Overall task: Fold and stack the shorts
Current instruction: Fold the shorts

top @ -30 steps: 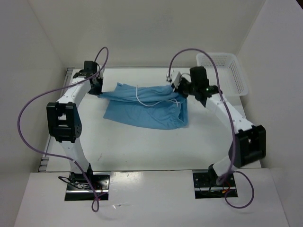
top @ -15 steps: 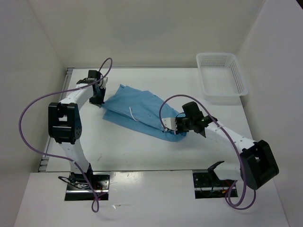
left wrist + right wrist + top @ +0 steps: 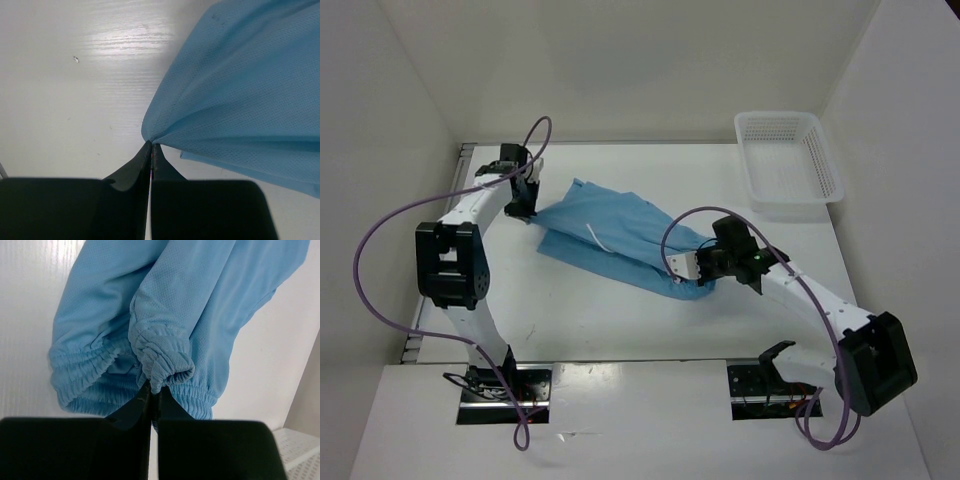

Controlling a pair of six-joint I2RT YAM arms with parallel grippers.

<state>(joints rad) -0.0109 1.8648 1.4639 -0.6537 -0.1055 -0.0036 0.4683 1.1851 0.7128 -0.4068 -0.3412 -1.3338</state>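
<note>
The light sky-blue soft fabric shorts (image 3: 610, 232) lie partly doubled over on the white counter (image 3: 620, 320). They run diagonally from the far left toward the near right, well apart from the white plastic mesh basket (image 3: 790, 165) in the far right corner. The left end effector (image 3: 151, 145) is pinched tight on a pointed corner of the cloth at the far-left end, with creases fanning out from the nip. The right end effector (image 3: 151, 389) is clamped on a bunched fold of the gathered elastic waistband (image 3: 165, 362) at the near-right end, and the rest of the waistband is ruffled beside and behind it. A thin white drawstring (image 3: 600, 240) shows on the upper layer.

The step in hand looks like a fold — one end carried across the other. To do it well, I judge both pinches should hold until the top layer lies flat. The right one should bring the waistband low to the counter before letting go, so the elastic does not spring into a heap. A light pull between the two arms would ease out the diagonal creases, though too much would drag the lower layer. Edges should line up before release — a skewed fold would stack untidily.
</note>
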